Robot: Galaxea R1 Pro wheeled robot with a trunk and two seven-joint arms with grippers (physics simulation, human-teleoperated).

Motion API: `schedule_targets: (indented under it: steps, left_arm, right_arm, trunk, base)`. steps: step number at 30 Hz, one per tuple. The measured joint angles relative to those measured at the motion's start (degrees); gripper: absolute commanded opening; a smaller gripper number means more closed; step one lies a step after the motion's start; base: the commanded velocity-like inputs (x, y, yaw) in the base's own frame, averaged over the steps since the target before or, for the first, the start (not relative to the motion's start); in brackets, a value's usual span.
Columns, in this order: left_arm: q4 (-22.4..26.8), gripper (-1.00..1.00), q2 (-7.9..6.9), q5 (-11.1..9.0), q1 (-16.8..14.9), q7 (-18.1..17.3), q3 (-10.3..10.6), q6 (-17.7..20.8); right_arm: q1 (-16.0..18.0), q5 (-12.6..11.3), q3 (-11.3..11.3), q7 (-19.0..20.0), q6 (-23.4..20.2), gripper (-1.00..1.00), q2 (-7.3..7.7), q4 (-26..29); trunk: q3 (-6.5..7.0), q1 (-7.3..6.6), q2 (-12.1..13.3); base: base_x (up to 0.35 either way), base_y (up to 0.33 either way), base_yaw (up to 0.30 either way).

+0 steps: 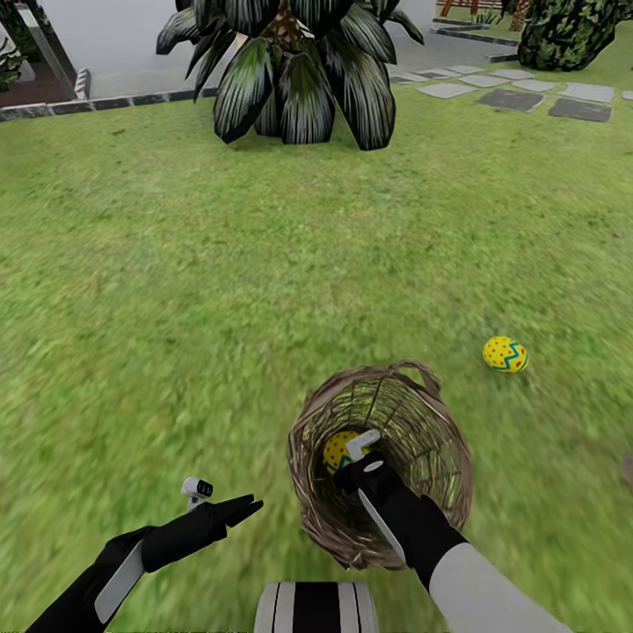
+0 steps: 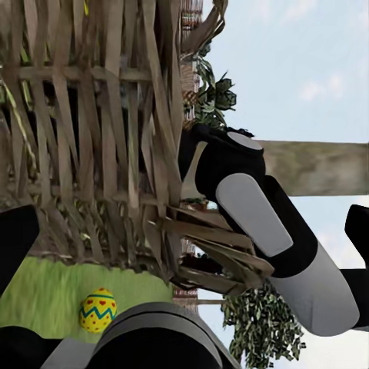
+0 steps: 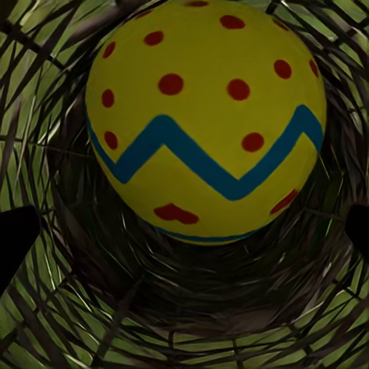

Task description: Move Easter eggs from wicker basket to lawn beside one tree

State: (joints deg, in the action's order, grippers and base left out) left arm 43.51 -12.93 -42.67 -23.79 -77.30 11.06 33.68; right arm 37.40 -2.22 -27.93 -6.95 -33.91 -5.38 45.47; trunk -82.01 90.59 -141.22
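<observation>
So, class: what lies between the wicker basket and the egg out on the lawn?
Only bare grass of the lawn, in the head view: the egg lies apart from the wicker basket.

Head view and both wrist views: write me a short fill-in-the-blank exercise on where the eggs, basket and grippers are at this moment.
1. The right gripper reaches into the brown woven wicker basket, where a yellow egg with a blue zigzag lies between its ____ fingers.
2. A second yellow painted egg lies on the ____, outside the basket.
3. The left gripper holds ____.

Missing words: open; lawn; nothing
</observation>
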Motion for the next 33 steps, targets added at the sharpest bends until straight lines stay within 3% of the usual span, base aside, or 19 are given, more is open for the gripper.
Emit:
schedule_targets:
  steps: [33]
  left_arm:
    - [0.00, 1.00, 0.00, -0.01, 0.00, -1.56, 0.01, 0.04]
  right_arm:
    - [0.35, 1.00, 0.07, -0.07, 0.01, 1.00, 0.60, 2.41]
  trunk:
    - [-2.87, 0.00, 0.00]
  base:
    - [0.000, 0.000, 0.000]
